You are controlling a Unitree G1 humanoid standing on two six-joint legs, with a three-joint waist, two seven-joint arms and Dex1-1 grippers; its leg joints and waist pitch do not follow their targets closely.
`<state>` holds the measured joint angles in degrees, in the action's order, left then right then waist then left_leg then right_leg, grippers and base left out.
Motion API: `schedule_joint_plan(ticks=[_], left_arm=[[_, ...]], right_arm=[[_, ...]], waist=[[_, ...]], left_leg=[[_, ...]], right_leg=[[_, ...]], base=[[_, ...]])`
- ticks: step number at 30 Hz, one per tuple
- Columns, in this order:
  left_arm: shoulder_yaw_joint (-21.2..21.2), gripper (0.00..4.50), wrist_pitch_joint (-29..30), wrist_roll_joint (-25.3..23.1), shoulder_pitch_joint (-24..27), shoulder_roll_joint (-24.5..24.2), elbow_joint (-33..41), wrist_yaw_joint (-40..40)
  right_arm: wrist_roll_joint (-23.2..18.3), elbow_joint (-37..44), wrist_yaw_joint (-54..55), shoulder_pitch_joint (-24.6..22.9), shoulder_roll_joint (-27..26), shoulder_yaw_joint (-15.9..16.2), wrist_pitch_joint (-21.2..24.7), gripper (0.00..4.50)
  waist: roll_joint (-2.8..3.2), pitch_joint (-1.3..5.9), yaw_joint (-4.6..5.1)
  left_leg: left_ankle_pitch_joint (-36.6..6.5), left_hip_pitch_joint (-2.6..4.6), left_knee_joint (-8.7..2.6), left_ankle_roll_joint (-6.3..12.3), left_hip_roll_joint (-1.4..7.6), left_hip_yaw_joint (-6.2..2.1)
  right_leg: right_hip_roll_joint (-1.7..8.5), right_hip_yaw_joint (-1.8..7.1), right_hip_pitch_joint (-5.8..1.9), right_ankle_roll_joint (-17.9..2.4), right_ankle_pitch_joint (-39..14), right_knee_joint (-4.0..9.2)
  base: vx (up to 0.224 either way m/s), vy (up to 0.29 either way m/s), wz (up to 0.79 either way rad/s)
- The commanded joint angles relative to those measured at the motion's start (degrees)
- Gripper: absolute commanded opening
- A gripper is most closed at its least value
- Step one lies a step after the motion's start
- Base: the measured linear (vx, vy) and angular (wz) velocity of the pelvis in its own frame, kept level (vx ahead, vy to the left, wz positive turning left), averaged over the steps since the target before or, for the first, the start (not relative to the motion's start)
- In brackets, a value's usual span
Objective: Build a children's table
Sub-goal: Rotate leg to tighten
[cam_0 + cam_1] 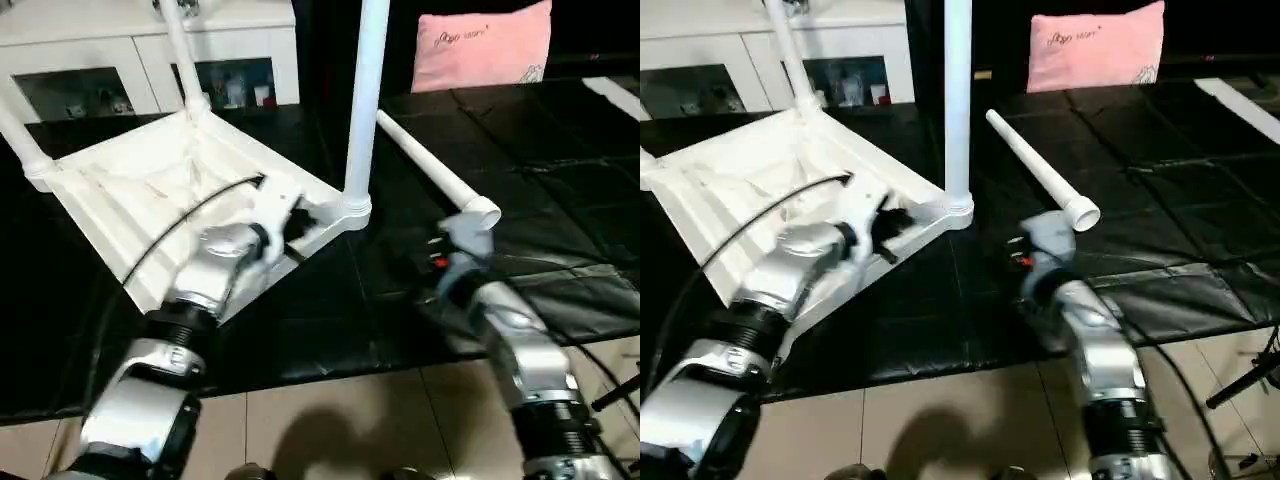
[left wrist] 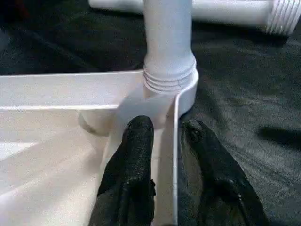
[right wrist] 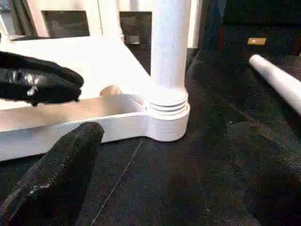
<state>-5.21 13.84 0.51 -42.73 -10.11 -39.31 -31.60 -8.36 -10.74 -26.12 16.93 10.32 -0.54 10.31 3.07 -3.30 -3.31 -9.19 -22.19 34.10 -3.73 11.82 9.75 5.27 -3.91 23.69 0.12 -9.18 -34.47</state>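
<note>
The children's table lies upside down on a black mat, its white ribbed tabletop facing up. Three white legs stand in corner sockets: one at the near right, one at the back, one at the left. A loose leg lies on the mat to the right. My left gripper is open, with a finger on either side of the tabletop's rim, just short of the near-right socket. My right gripper is wide open with nothing in it, facing that same socket from the right.
A white glass-door cabinet stands behind the tabletop. A pink cushion sits at the back right. The black mat ends at a tiled floor near me. A black cable arcs over my left forearm.
</note>
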Motion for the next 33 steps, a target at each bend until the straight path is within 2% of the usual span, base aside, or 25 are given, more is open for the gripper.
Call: schedule_joint_plan(ticks=[1, 2, 4, 5, 6, 7, 8, 10, 11, 12, 13, 14, 15, 16, 18, 20, 22, 23, 25, 29, 33], left_arm=[[1.43, 1.49, -0.72, 1.21, 0.06, -0.34, 0.32, 0.46], [2.28, 1.5, -0.58, 2.12, 0.29, -0.13, 1.13, 0.26], [5.74, 1.66, 1.52, 5.65, 3.84, 0.62, 9.82, 1.45], [7.02, 1.88, 2.35, 6.78, 5.47, 0.9, 13.53, 2.28], [7.02, 1.88, 2.35, 6.78, 5.47, 0.9, 13.53, 2.28], [8.59, 1.91, 3.42, 7.7, 7.92, 1.07, 18.19, 4.09], [9.64, 1.92, 3.88, 7.77, 10.16, 1.14, 22.02, 6.0], [12.47, 2.12, 5.66, 7.35, 15.23, 1.03, 29.24, 10.29], [14.29, 2.24, 6.67, 7.29, 17.91, 1.0, 32.45, 12.06], [15.49, 2.3, 7.44, 7.38, 19.59, 0.98, 34.45, 13.12], [15.49, 2.32, 7.44, 7.38, 19.59, 0.98, 34.45, 13.12], [16.94, 2.44, 7.89, 6.57, 23.59, 0.59, 38.58, 13.97], [17.61, 2.58, 8.35, 6.06, 25.86, 0.44, 40.9, 14.38], [18.52, 2.58, 9.78, 5.72, 29.75, 0.4, 45.17, 15.14], [18.66, 2.73, 10.7, 5.83, 31.25, 0.53, 46.87, 15.63], [17.18, 2.73, 10.79, 4.38, 35.56, 0.04, 50.73, 16.55], [16.92, 2.73, 11.19, 4.49, 36.43, 0.3, 51.96, 17.07], [16.56, 2.73, 11.07, 4.69, 37.27, 1.11, 53.03, 17.86], [16.23, 2.73, 10.94, 4.39, 37.69, 1.28, 53.18, 18.3], [15.05, 2.73, 9.65, 2.35, 39.05, 1.76, 53.55, 20.01], [14.47, 2.73, 9.61, 2.64, 39.52, 2.48, 54.06, 20.78]], right_arm=[[0.1, 3.0, 0.5, -0.84, 0.39, 0.08, 1.6, 4.5], [0.13, 4.22, 0.65, -1.41, 0.58, 0.19, 2.2, 4.5], [0.23, 7.67, 0.96, -3.06, 1.03, 0.27, 4.0, 4.5], [0.14, 8.88, 1.17, -3.64, 1.11, 0.18, 4.75, 4.5], [0.14, 8.88, 1.17, -3.64, 1.11, 0.18, 4.75, 4.5], [-0.04, 10.27, 1.83, -4.41, 1.06, -0.08, 5.61, 4.5], [-0.19, 11.35, 2.56, -5.1, 0.91, -0.38, 6.37, 4.5], [-0.19, 13.63, 4.02, -6.82, 0.4, -0.43, 7.58, 4.5], [0.08, 14.81, 4.77, -7.73, 0.1, -0.27, 7.96, 4.5], [0.26, 15.71, 5.26, -8.34, -0.06, -0.15, 8.32, 4.5], [0.26, 15.71, 5.26, -8.34, -0.06, -0.15, 8.32, 4.5], [1.3, 17.12, 6.52, -9.19, -0.13, -0.05, 8.73, 4.5], [1.71, 17.94, 6.77, -9.67, 0.07, 0.08, 9.02, 4.5], [2.08, 19.52, 7.28, -10.51, 0.37, 0.09, 9.8, 4.5], [2.36, 20.34, 8.35, -10.93, 0.21, -0.35, 10.43, 4.5], [4.15, 21.85, 11.73, -12.45, 0.26, -1.63, 11.86, 4.5], [3.98, 22.39, 12.29, -12.97, 0.15, -2.08, 11.93, 4.5], [3.39, 23.42, 12.61, -13.81, 0.0, -2.35, 13.22, 4.5], [3.34, 23.98, 12.64, -14.25, -0.04, -2.16, 13.47, 4.5], [2.18, 25.44, 13.91, -15.32, -1.97, -2.67, 12.9, 4.5], [1.68, 25.99, 14.11, -15.93, -2.04, -3.1, 12.77, 4.5]], waist=[[0.05, 3.81, 0.07], [0.13, 4.01, 0.01], [0.01, 4.05, -0.05], [-0.26, 3.96, -0.01], [-0.21, 3.99, 0.1], [-0.22, 4.13, 0.17], [-0.97, 4.15, 0.1], [-0.84, 4.07, 0.34], [-1.26, 4.1, 0.42], [-1.25, 4.25, 0.44], [-0.99, 4.31, 0.45], [-1.68, 4.32, 0.6], [-1.86, 4.45, 0.29], [-2.21, 4.25, 0.36], [-1.87, 4.08, 0.34], [-2.65, 3.91, 0.31], [-2.32, 3.65, -0.09], [-2.55, 3.52, 0.06], [-2.86, 3.4, 0.16], [-3.25, 3.3, 0.46], [-3.14, 3.29, 0.85]], left_leg=[[-22.22, 1.32, -4.34, 0.23, -0.01, -0.31], [-21.4, 1.19, -4.49, 0.32, 0.11, -0.36], [-20.76, 1.01, -4.64, 0.49, 0.36, -0.4], [-20.39, 0.9, -4.68, 0.76, 0.56, -0.24], [-20.55, 0.97, -4.64, 0.9, 0.61, -0.23], [-20.19, 0.98, -4.51, 0.97, 0.5, -0.18], [-17.82, 0.5, -4.57, 1.42, 0.74, -0.21], [-16.96, 0.48, -4.43, 1.79, 0.71, 0.0], [-16.49, 0.4, -4.43, 1.89, 0.69, 0.03], [-14.91, 0.39, -4.31, 2.17, 0.62, 0.12], [-14.22, 0.53, -4.18, 2.42, 0.54, 0.19], [-13.87, 0.46, -4.12, 2.54, 0.51, 0.28], [-11.76, 0.17, -4.14, 2.7, 0.63, 0.14], [-10.82, 0.07, -4.16, 3.12, 0.82, 0.26], [-11.82, 0.39, -4.34, 2.77, 0.83, 0.3], [-13.93, 0.68, -4.52, 1.78, 0.91, 0.35], [-16.15, 0.99, -4.87, 0.48, 1.1, 0.26], [-19.37, 1.29, -4.98, -0.69, 0.92, 0.2], [-20.97, 0.93, -5.2, -1.21, 0.8, -0.01], [-22.75, 0.89, -5.05, -1.16, 0.46, -0.13], [-23.41, 0.95, -4.94, -1.43, 0.39, -0.26]], right_leg=[[1.78, 1.16, -2.58, -5.96, -27.68, 6.2], [1.81, 1.18, -2.67, -6.37, -25.63, 5.97], [1.94, 1.24, -2.89, -7.9, -22.79, 5.69], [1.95, 1.37, -2.83, -9.19, -21.31, 5.28], [2.02, 1.41, -2.81, -9.38, -21.14, 5.33], [1.97, 1.43, -2.78, -9.33, -20.86, 5.33], [2.17, 1.57, -3.23, -9.75, -18.87, 4.75], [1.96, 1.64, -2.91, -9.17, -18.85, 4.81], [1.93, 1.62, -2.97, -8.82, -18.89, 4.89], [1.8, 1.68, -2.9, -8.75, -17.31, 4.75], [1.7, 1.72, -2.72, -8.72, -16.72, 4.72], [1.58, 1.73, -2.7, -8.51, -16.72, 4.74], [1.85, 1.77, -3.09, -8.28, -15.69, 4.22], [1.71, 1.88, -2.77, -7.93, -14.95, 4.37], [1.54, 1.9, -2.45, -7.71, -15.96, 4.46], [1.34, 1.97, -2.13, -6.56, -17.98, 4.8], [1.36, 2.16, -1.85, -5.48, -19.1, 4.96], [1.12, 2.22, -1.63, -4.71, -20.02, 5.13], [1.25, 2.18, -1.89, -3.56, -21.49, 5.26], [1.51, 2.18, -1.61, -0.71, -27.35, 6.04], [1.4, 2.07, -1.37, 0.05, -28.77, 6.32]], base=[[0.0, 0.0, 0.0], [0.0, 0.0, 0.0], [0.0, 0.0, 0.0], [0.0, 0.0, 0.0], [0.0, 0.0, 0.0], [0.0, 0.0, 0.0], [0.0, 0.0, 0.0], [0.0, 0.0, 0.0], [0.0, 0.0, 0.0], [0.052, -0.01, 0.02], [0.0, 0.0, 0.0], [0.0, 0.0, 0.0], [0.0, 0.0, 0.0], [0.0, 0.0, 0.0], [0.0, 0.0, 0.0], [0.0, 0.0, 0.0], [0.0, 0.0, 0.0], [0.0, 0.0, 0.0], [0.0, 0.0, 0.0], [0.0, 0.0, 0.0], [0.0, 0.0, 0.0]])
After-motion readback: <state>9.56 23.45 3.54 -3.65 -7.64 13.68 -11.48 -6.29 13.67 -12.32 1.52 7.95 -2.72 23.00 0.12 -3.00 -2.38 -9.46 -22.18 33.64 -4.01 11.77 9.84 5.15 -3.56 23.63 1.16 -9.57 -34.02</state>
